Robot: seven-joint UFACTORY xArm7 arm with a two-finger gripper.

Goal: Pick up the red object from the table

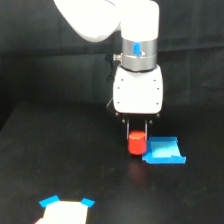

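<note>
The red object [136, 144], a small short red-orange cylinder, sits upright directly under the white arm's wrist. My gripper [136, 131] comes straight down from above. Its two dark fingers [128, 127] stand at either side of the cylinder's top and fit tight against it. The cylinder's lower half shows below the fingertips. A faint red glow lies on the black table [60, 160] just under it, and I cannot tell whether its base touches the table. A flat bright blue piece [164, 151] lies right next to the cylinder, on the exterior view's right.
A white sheet with blue tape at its corners lies at the near edge, on the exterior view's left. A black curtain [40, 50] hangs behind the table.
</note>
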